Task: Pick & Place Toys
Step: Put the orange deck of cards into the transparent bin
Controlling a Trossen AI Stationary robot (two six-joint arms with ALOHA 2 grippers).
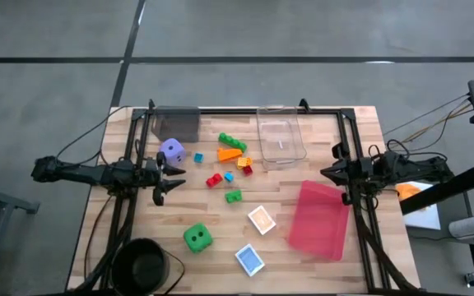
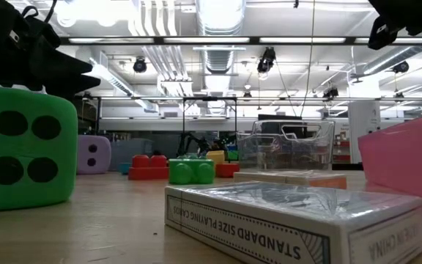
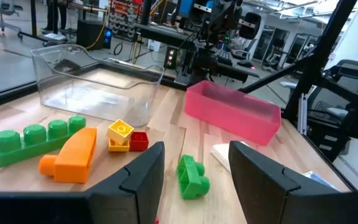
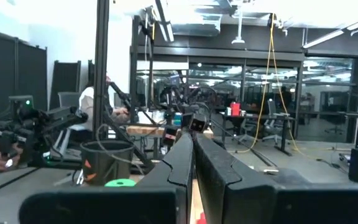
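Observation:
The toys lie spread on the wooden table: a purple die (image 1: pixel 171 150), a green die (image 1: pixel 197 238), a long green brick (image 1: pixel 232 142), an orange brick (image 1: pixel 230 153), small yellow, red and blue bricks, and a green brick (image 1: pixel 234 196). Nearer lie an orange-white packet (image 1: pixel 261 219) and a blue-white packet (image 1: pixel 250 259). My left gripper (image 1: pixel 169 181) hovers level at the left, beside the purple die, open and empty; the green brick (image 3: pixel 192 177) lies ahead of its fingers. My right gripper (image 1: pixel 329 173) hangs at the right, above the pink tray's far end, shut and empty.
A pink tray (image 1: pixel 318 218) lies at the right and a clear plastic box (image 1: pixel 281 136) stands at the far middle. A dark box (image 1: pixel 178 125) sits at the far left, a black round container (image 1: pixel 142 263) at the near left corner. A black frame borders the table.

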